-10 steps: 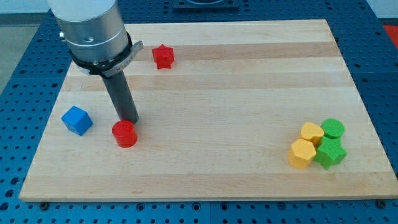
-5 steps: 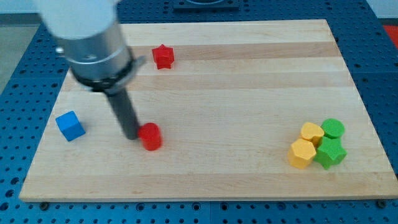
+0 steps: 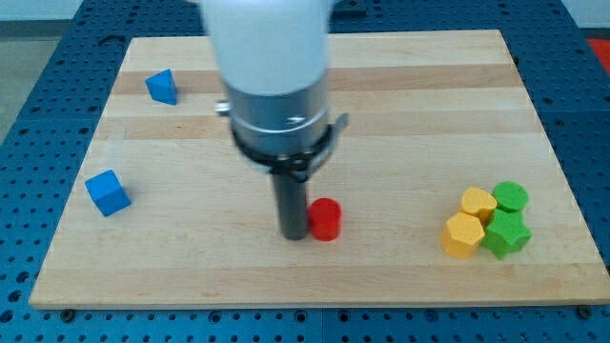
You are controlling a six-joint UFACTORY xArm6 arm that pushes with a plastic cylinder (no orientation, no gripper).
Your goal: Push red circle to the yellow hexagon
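Observation:
The red circle (image 3: pixel 326 219) is a short red cylinder on the wooden board, a little below the middle. My tip (image 3: pixel 294 233) stands right against its left side, touching it. The yellow hexagon (image 3: pixel 463 235) lies far to the right, at the lower left of a tight cluster near the board's right edge. The red circle is well apart from it.
The cluster also holds a second yellow block (image 3: pixel 478 204), a green circle (image 3: pixel 511 197) and a green star-like block (image 3: pixel 506 234). A blue cube (image 3: pixel 107 192) lies at the left and a blue wedge-like block (image 3: pixel 162 87) at the top left. The arm's body (image 3: pixel 272 76) hides the board's upper middle.
My tip and the red circle have moved to the right across the board. The arm now covers the spot where a red star showed, and a blue block at the top left has come into view.

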